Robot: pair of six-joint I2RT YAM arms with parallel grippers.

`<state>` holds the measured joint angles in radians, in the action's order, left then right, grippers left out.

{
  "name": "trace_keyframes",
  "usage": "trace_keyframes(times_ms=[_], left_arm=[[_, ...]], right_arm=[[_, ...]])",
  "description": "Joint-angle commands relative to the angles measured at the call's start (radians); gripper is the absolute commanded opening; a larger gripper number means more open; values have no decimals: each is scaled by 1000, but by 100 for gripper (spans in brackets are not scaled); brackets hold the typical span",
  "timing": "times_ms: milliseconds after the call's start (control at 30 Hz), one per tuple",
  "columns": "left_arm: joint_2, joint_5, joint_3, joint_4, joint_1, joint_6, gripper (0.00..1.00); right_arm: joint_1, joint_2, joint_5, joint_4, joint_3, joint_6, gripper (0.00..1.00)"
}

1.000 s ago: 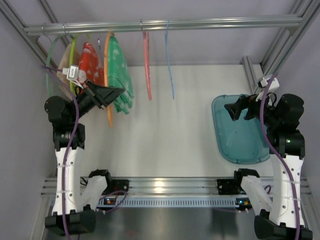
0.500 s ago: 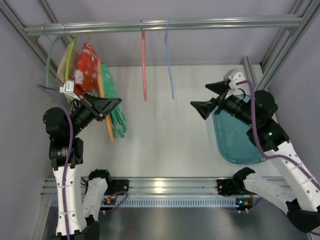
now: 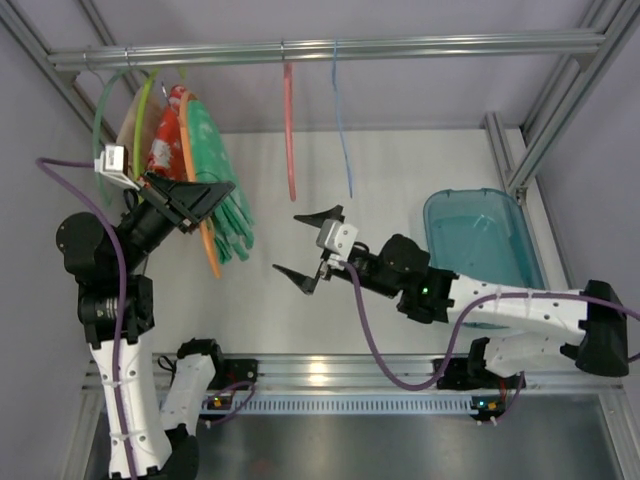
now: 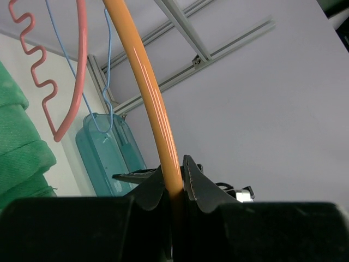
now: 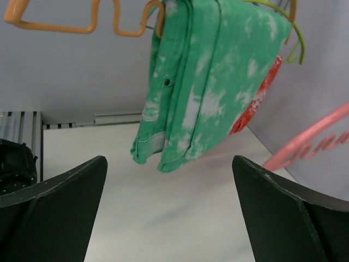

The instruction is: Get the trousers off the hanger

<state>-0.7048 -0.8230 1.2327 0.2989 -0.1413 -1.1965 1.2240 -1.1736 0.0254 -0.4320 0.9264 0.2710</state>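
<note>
Swinging leftward, the right end effector (image 3: 286,243) is nearing the trousers (image 5: 202,93), wide apart. The left end effector (image 4: 173,170) is clamping the hanger (image 4: 147,82), its hook hiding among other clothes (image 3: 162,140).

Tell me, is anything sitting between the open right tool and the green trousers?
No. In the top view only bare table shows between the right tool and the trousers; the right wrist view shows them straight ahead, unobstructed.

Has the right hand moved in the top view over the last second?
Yes. The right hand has left the translucent teal plastic bin and swung left toward the green white-printed cloth trousers, now open, beyond the bin's left edge.
</note>
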Motion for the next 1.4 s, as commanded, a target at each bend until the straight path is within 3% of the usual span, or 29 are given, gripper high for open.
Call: trace_keyframes(times_ms=[0,300,767,1033,1367], left_arm=[[18,-4,91,-221,-11,34,0],[27,1,108,-216,-14,15,0],[62,-19,125,-218,-17,26,0],[70,-33,126,-216,-17,38,0],[82,-33,87,-202,-18,44,0]], right_arm=[[55,-79,74,-234,75,56,99],[117,-293,132,-399,209,69,99],[106,-489,189,-421,406,155,97],[85,-547,211,-452,439,181,84],[48,-590,219,-487,509,221,56]])
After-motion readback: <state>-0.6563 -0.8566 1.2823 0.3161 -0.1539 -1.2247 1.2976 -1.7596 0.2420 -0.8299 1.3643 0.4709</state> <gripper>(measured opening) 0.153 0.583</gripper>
